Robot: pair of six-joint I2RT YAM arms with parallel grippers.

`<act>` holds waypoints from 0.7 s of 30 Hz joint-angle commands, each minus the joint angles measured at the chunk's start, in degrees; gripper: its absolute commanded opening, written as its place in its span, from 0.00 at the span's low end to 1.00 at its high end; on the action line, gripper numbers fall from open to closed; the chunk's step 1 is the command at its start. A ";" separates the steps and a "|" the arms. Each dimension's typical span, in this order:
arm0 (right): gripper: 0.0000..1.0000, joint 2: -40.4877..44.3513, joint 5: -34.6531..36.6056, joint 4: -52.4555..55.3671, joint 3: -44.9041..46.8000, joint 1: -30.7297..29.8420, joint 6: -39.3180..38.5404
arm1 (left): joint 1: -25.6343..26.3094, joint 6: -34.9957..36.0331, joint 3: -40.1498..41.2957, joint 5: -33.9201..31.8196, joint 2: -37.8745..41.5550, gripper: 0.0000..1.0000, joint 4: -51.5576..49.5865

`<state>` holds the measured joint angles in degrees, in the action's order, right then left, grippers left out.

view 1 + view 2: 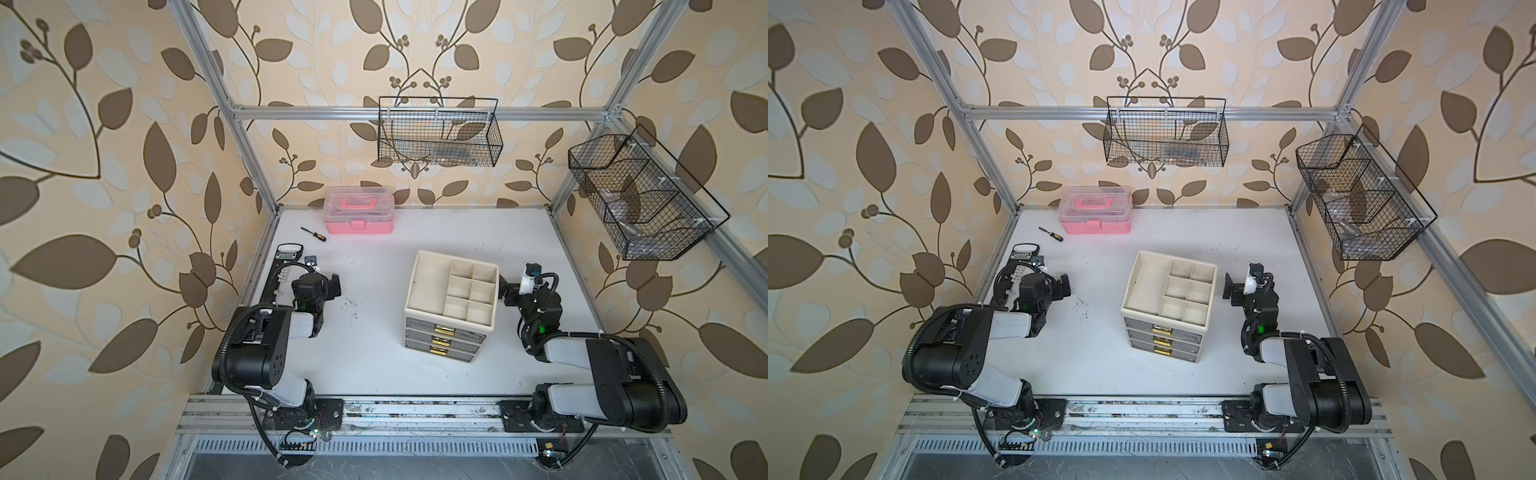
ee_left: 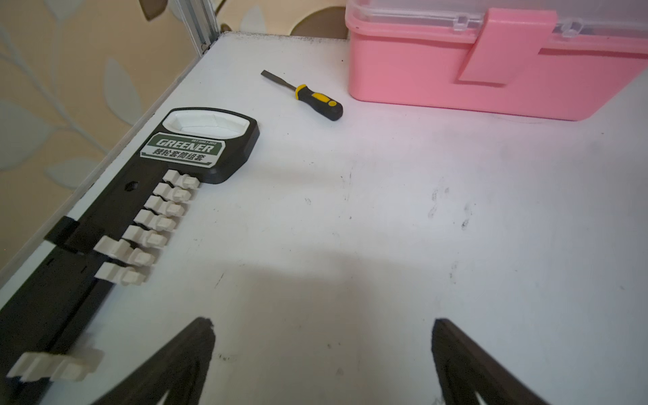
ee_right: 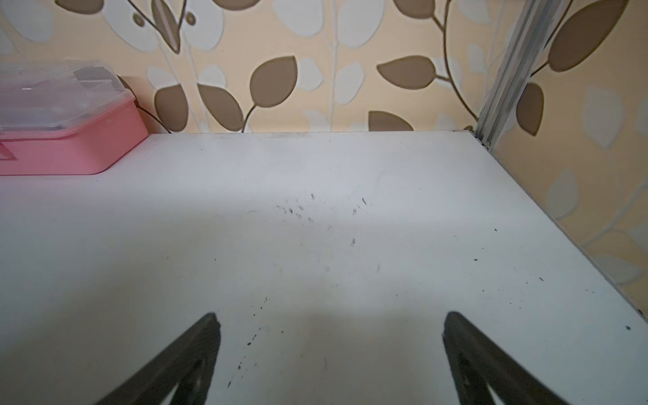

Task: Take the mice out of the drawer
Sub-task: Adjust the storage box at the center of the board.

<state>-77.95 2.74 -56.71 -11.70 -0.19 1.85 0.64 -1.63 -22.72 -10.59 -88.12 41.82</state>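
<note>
The drawer unit (image 1: 451, 305) sits closed on the desk (image 1: 374, 353); left tool (image 2: 322, 321) at its nine o'clock, right tool (image 3: 332, 315) at three. Both stand with jaws apart, empty.

There was one cream drawer unit (image 1: 428, 282), with three drawers (image 1: 442, 330) stacked in its front and seven open compartments (image 1: 461, 270) on top: one large and six small. There was one pink toolbox (image 1: 358, 215), one black-and-yellow screwdriver (image 1: 313, 234) and one black socket rail (image 2: 105, 224). One rectangular wire basket (image 1: 438, 133) and one angled wire basket (image 1: 640, 199) made two baskets in all.
</note>
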 commanded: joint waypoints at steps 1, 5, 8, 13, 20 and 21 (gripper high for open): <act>1.00 0.78 -0.25 -0.07 0.79 0.05 -1.09 | -0.64 -0.31 -0.05 0.11 1.80 0.99 0.43; 1.00 0.80 -0.19 -0.07 0.81 0.07 -1.06 | -0.63 -0.31 -0.02 0.03 1.81 0.99 0.63; 1.00 0.83 -0.19 -0.03 0.81 0.01 -1.11 | -0.64 -0.31 -0.04 0.04 1.80 0.99 0.63; 1.00 0.83 -0.58 0.00 0.83 0.21 -0.99 | -0.61 -0.31 -0.04 0.04 1.71 0.99 0.63; 1.00 0.73 -0.68 -0.05 0.80 0.21 -0.97 | -0.59 -0.30 0.12 0.09 1.89 0.99 0.64; 1.00 0.81 -0.70 -0.05 0.81 0.25 -0.98 | -0.64 -0.31 0.25 0.06 1.96 0.99 0.80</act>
<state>-77.95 2.72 -56.71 -11.68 -0.19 1.85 0.64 -1.63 -22.72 -10.59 -88.12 41.71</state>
